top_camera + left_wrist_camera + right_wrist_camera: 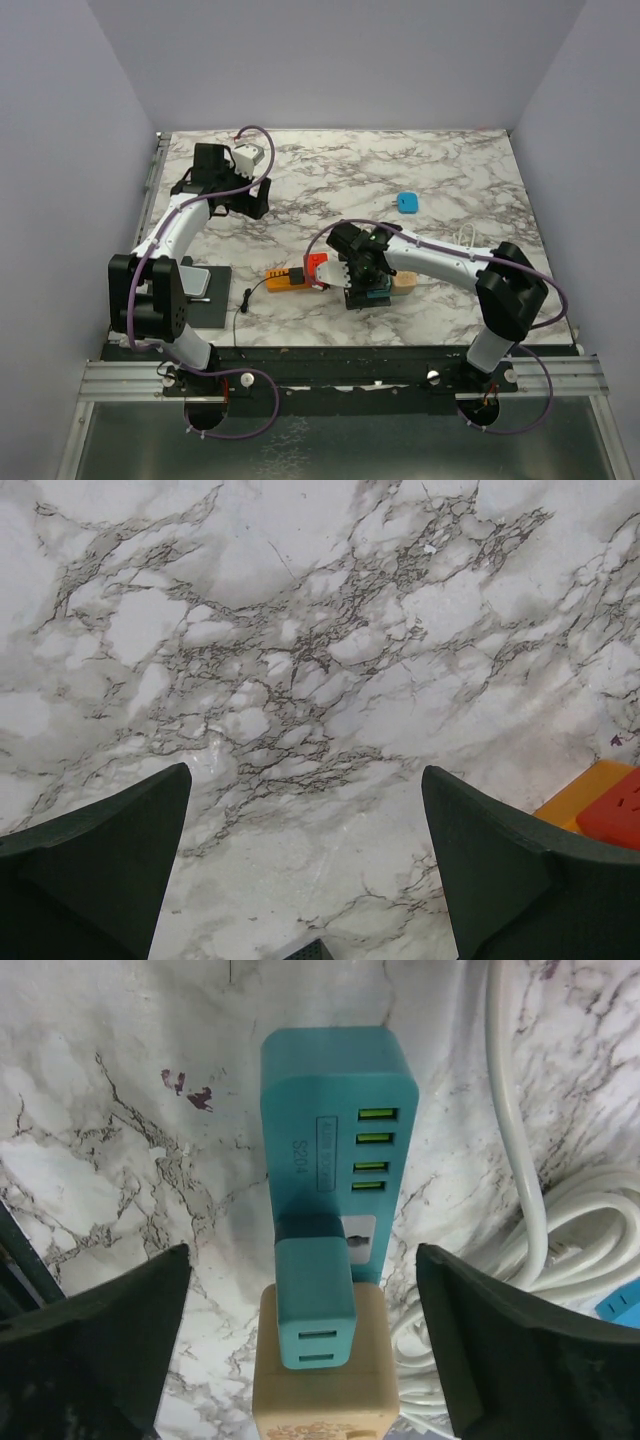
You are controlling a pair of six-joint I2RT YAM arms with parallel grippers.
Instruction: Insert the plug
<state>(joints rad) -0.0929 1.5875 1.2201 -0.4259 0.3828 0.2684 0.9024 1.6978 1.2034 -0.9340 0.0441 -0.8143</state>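
Note:
In the right wrist view a teal plug (315, 1295) stands against a teal socket block (335, 1110) with green ports, over a tan block (325, 1390). My right gripper (302, 1260) is open, its dark fingers (110, 1330) wide on either side of the plug and not touching it. From above, the right gripper (365, 285) hangs over the teal and tan pieces (385, 290) near the table's front. My left gripper (252, 198) is far back on the left, open over bare marble (305, 772) with nothing between its fingers.
An orange and red block (295, 275) with a thin black wire lies just left of the right gripper; its corner shows in the left wrist view (605, 805). A coiled white cable (560, 1230) lies to the right. A small blue object (407, 203) sits further back. A black plate (205, 295) lies front left.

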